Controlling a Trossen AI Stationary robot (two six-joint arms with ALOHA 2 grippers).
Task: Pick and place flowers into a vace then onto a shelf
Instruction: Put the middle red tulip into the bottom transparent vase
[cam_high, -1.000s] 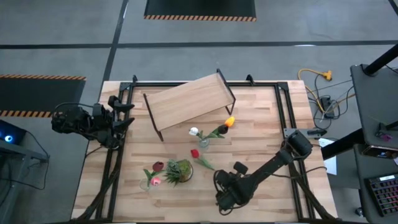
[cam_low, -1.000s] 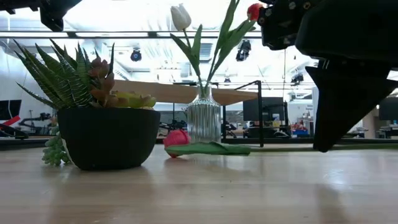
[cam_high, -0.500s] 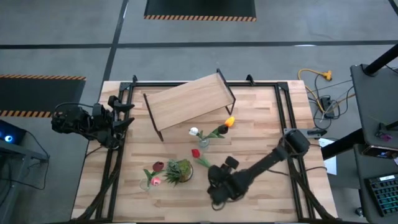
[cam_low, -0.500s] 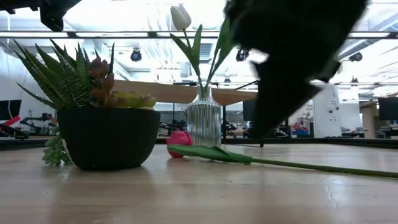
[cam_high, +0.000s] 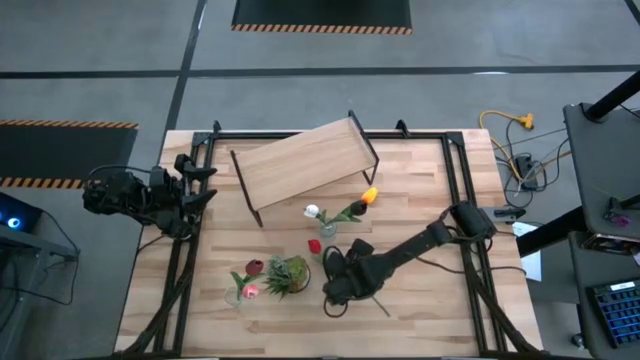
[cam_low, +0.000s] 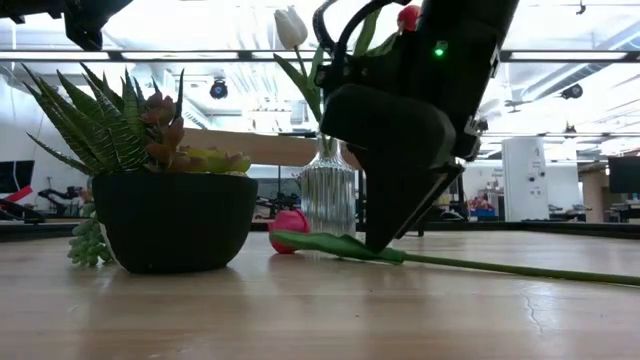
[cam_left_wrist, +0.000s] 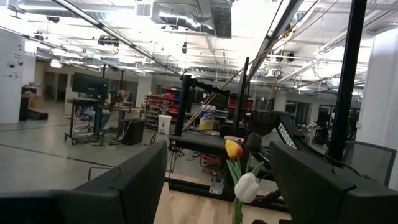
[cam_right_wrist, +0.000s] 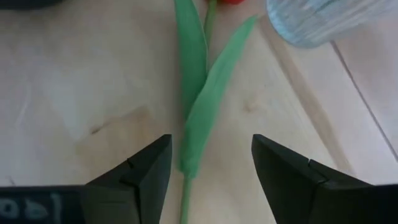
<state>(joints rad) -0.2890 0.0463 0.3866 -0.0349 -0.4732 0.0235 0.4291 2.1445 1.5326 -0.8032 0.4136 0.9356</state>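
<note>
A red flower lies flat on the table, its head (cam_high: 314, 245) toward the vase and its green stem (cam_low: 450, 263) running toward the near right. My right gripper (cam_right_wrist: 211, 180) is open and slants down over it, one finger on either side of the stem and leaves (cam_right_wrist: 194, 118) without touching them. The ribbed glass vase (cam_high: 327, 229) stands mid-table holding a white flower (cam_high: 312, 211) and an orange-yellow one (cam_high: 369, 196). The shelf (cam_high: 305, 163) stands behind it. My left gripper (cam_left_wrist: 217, 186) waits open at the table's left edge.
A dark pot with a spiky green plant (cam_high: 288, 273) stands just left of my right gripper. A maroon flower (cam_high: 254, 267) and a pink one (cam_high: 249, 291) are beside it. Black frame rails run along the table's left and right sides.
My right gripper has travelled from near the table's front edge toward the left and far side, ending over the red flower's stem and leaves. The stem's near end, which it covered before, now shows lying on the table.
</note>
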